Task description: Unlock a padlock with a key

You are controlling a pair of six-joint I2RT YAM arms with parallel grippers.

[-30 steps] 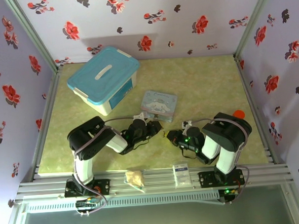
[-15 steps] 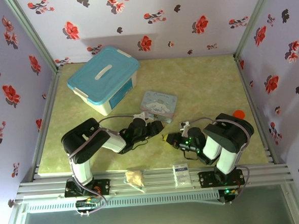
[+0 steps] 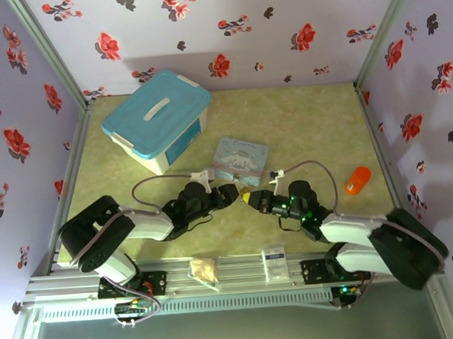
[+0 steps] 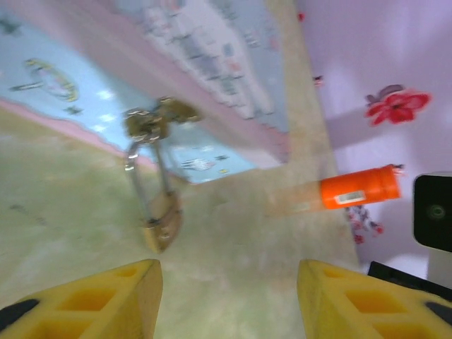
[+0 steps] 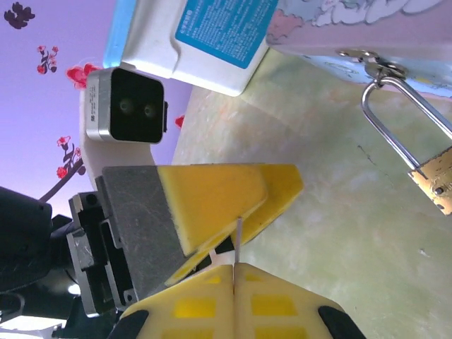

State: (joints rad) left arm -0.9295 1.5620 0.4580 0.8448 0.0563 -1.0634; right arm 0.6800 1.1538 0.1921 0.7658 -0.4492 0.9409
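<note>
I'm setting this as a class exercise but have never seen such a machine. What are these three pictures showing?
Two robot arms, left and right, stand at the near edge of a table. One picture looks down from above; the other two come from cameras on each wrist. On it lie a blue-lidded box, a cartoon tin and an orange tube. A brass padlock is hooked through the tin's clasp. The left fingers are open; the right fingers pinch a thin key.
</note>
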